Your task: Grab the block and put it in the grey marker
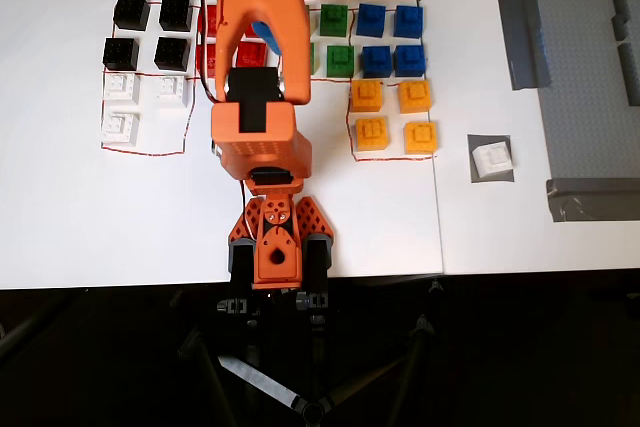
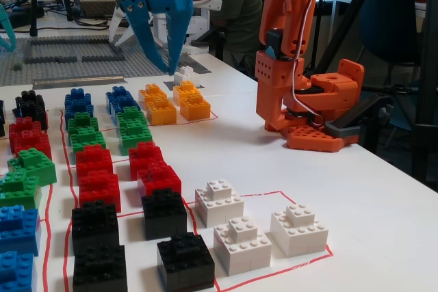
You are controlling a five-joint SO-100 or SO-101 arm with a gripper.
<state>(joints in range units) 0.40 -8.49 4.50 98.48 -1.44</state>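
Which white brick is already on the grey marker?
The lone white brick right of the orange-yellow bricks in the overhead view; it sits on the grey marker. The other three white bricks lie inside the red outline at left.

- In the overhead view the block [image 1: 492, 159] sits on the grey marker [image 1: 476, 142], at three o'clock from my base [image 1: 277, 245].
- Four bricks [image 1: 393, 115] lie just beside it at nine o'clock on the bench [image 1: 120, 217].
- In the fixed view my claw [image 2: 166, 51] hangs above the block [image 2: 184, 75].
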